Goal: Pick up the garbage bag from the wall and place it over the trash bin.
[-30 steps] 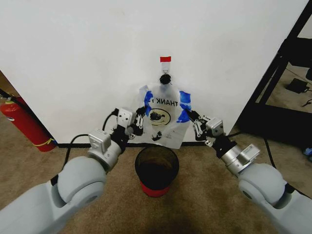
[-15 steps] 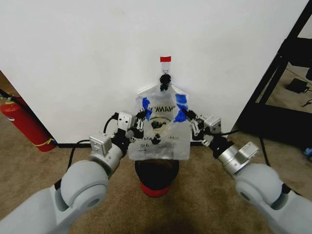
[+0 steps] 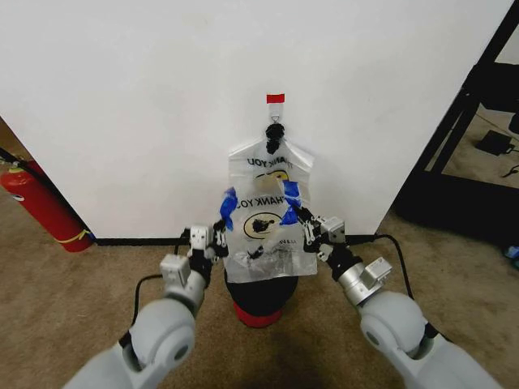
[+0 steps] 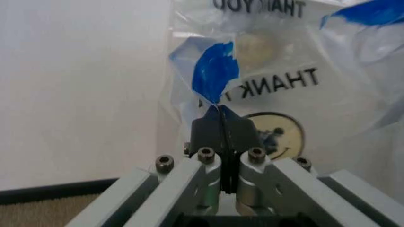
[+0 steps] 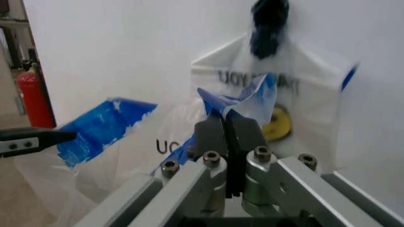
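Observation:
The garbage bag [image 3: 263, 239], see-through with a yellow smiley face and black lettering, is stretched between both grippers just above the trash bin [image 3: 261, 295]. The bag hides the rim of the black bin, while its red base shows below. My left gripper [image 3: 221, 229] is shut on the bag's left blue-marked handle [image 4: 215, 71]. My right gripper [image 3: 304, 224] is shut on the right blue-marked handle [image 5: 243, 101]. In the wrist views, the left gripper [image 4: 221, 113] and the right gripper [image 5: 228, 120] each pinch the thin plastic between closed fingers.
A bunch of like bags [image 3: 272, 162] hangs on the white wall from a hook under a black tie [image 3: 274, 139] and red tape. A red fire extinguisher [image 3: 40, 207] stands at the left. A black rack [image 3: 462, 154] is at the right. The floor is brown carpet.
Both grippers have drawn back from the wall and lowered, pulling one bag away from the hanging bunch. It now hangs in front of the bin's opening.

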Available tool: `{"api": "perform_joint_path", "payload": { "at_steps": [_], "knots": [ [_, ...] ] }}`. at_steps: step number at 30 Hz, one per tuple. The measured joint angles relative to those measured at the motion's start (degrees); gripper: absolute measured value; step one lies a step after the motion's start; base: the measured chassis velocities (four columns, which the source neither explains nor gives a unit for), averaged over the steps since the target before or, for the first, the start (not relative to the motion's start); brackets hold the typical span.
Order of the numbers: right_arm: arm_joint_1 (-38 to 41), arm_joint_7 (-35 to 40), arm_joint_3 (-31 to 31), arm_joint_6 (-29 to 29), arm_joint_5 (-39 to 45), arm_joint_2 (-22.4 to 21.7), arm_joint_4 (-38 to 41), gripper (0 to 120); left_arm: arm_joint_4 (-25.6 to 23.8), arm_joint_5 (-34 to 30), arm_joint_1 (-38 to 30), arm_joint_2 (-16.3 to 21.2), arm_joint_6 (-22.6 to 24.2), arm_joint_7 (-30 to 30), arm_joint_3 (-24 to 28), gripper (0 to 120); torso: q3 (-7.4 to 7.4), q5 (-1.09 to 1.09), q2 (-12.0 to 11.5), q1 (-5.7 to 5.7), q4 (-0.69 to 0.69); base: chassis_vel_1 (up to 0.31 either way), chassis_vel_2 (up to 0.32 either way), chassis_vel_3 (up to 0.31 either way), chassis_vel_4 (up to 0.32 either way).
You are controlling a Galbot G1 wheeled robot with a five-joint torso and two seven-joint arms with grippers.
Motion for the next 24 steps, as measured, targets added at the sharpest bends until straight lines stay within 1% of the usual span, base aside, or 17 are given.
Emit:
{"api": "perform_joint_path", "payload": {
  "at_steps": [6, 7, 11, 18, 24],
  "knots": [
    [-5.74, 0.52, -0.59, 0.31, -0.66, 5.02, -0.09, 0, -0.54, 2.51, 3.33, 0.80, -1.25, 0.41, -0.52, 0, 0.00, -0.02, 0.00, 0.00, 0.01, 0.000, 0.000, 0.000, 0.000],
    [-5.74, 0.52, -0.59, 0.31, -0.66, 5.02, -0.09, 0, -0.54, 2.51, 3.33, 0.80, -1.25, 0.41, -0.52, 0, 0.00, -0.02, 0.00, 0.00, 0.01, 0.000, 0.000, 0.000, 0.000],
    [-9.91, 1.06, -0.62, 0.78, -1.73, 6.76, -1.20, 0, -0.40, 3.84, 5.31, 0.53, -2.02, 0.51, -0.24, 0, -0.01, -0.01, 0.00, -0.01, -0.01, 0.000, 0.000, 0.000, 0.000],
    [-12.81, 3.38, -0.78, -0.96, -1.89, 7.85, -1.74, 0, 0.76, 6.64, 8.79, -1.18, -2.92, 0.51, 2.04, 0, 0.00, -0.01, 0.00, -0.01, 0.00, 0.000, 0.000, 0.000, 0.000],
    [-15.06, 4.44, -0.64, -2.13, -3.02, 7.94, -1.28, 0, 1.29, 10.30, 12.54, -2.41, -4.19, 0.57, 3.57, 0, 0.00, 0.00, 0.00, -0.01, 0.00, 0.000, 0.000, 0.000, 0.000]
  ]
}}
